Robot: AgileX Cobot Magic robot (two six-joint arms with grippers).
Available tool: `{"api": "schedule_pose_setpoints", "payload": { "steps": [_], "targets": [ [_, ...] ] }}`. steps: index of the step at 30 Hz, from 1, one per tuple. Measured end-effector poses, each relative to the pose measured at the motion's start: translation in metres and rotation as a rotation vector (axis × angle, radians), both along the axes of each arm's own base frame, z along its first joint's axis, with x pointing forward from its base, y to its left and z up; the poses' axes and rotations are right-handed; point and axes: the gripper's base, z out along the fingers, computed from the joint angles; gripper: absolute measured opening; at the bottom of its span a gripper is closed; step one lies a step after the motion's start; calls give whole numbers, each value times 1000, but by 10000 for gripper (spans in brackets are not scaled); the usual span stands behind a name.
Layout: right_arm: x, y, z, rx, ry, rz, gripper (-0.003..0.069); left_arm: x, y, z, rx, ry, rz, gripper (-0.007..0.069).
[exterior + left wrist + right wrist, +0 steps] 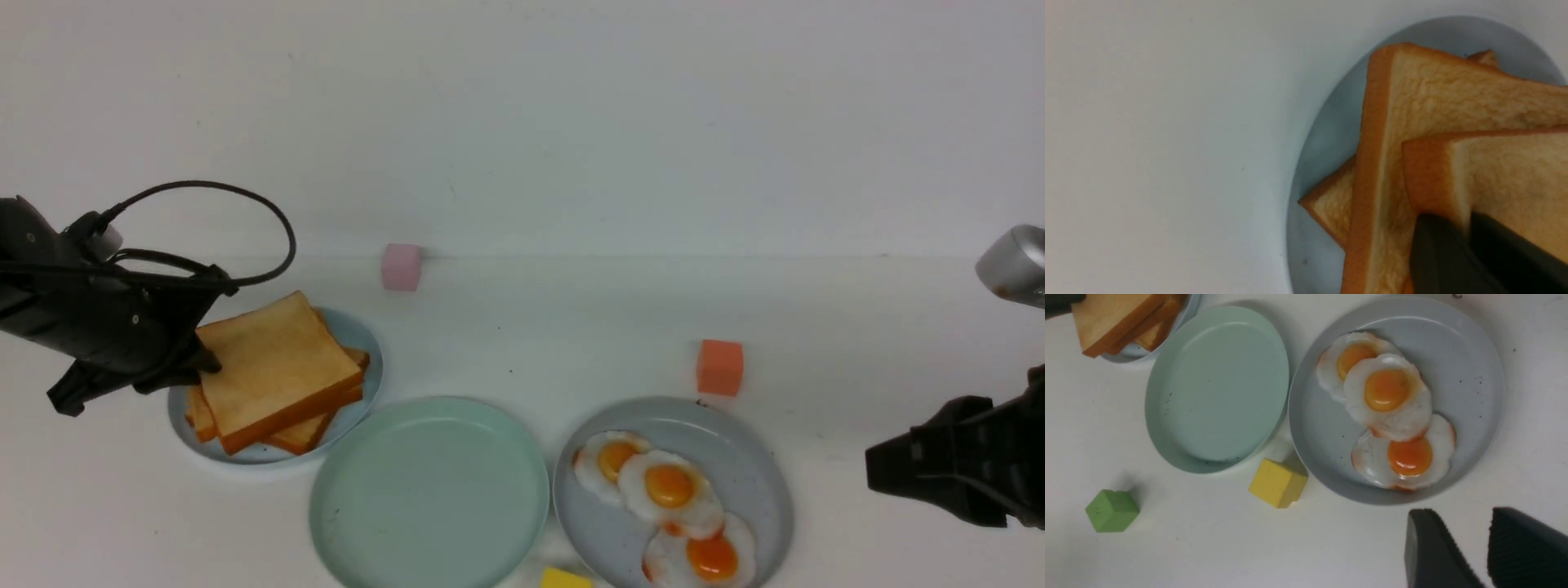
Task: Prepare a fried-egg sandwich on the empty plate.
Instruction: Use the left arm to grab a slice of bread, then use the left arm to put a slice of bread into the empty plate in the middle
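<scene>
My left gripper point(198, 365) is shut on the near-left edge of the top toast slice point(273, 367), which sits tilted over the other slices on the small light-blue plate point(359, 335). In the left wrist view the gripper point(1466, 218) has its jaws pinching that slice point(1506, 179) above the lower slices point(1412, 94). The empty mint-green plate point(429, 490) lies at front centre and also shows in the right wrist view point(1216, 388). No sandwich is in view. Three fried eggs point(669, 486) lie on the grey-blue speckled plate point(755, 465). My right gripper point(1461, 522) is open and empty, right of that plate.
A pink cube point(401, 266) stands at the back wall and an orange cube point(719, 367) behind the egg plate. A yellow cube point(1278, 482) sits at the front between the two big plates, and a green cube point(1111, 509) lies further left.
</scene>
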Motion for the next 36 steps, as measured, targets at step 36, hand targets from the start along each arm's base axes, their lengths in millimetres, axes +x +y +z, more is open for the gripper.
{"api": "schedule_pose_setpoints", "payload": {
  "steps": [36],
  "targets": [
    [129, 33, -78, -201, 173, 131, 241, -30, -98, -22, -104, -30, -688, 61]
  ]
}}
